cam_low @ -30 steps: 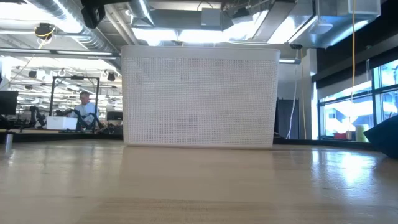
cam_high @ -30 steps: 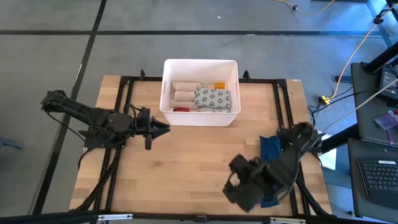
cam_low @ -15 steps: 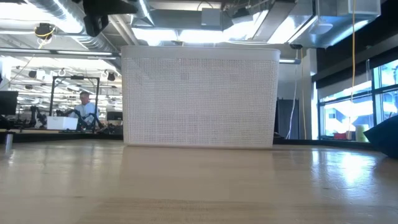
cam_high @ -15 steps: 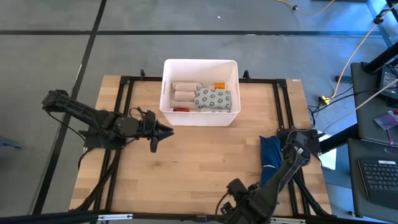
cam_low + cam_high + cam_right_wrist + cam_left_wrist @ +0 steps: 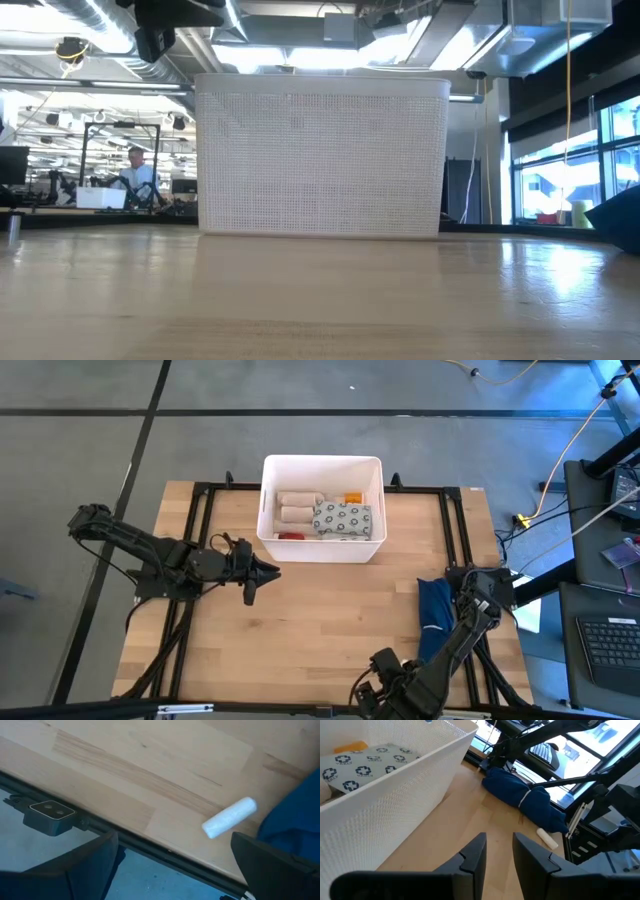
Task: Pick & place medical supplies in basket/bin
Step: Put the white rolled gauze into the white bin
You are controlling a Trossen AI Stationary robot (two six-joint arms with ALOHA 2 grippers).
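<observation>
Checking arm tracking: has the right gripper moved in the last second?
Yes. In the high view the right gripper has swung from beside the blue cloth toward the table's near edge.

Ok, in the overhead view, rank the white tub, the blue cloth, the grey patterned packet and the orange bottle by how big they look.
1. White tub, clearly the largest.
2. Blue cloth, though the right arm partly covers it, so its full extent is unsure.
3. Grey patterned packet.
4. Orange bottle, smallest; only a small part shows.
</observation>
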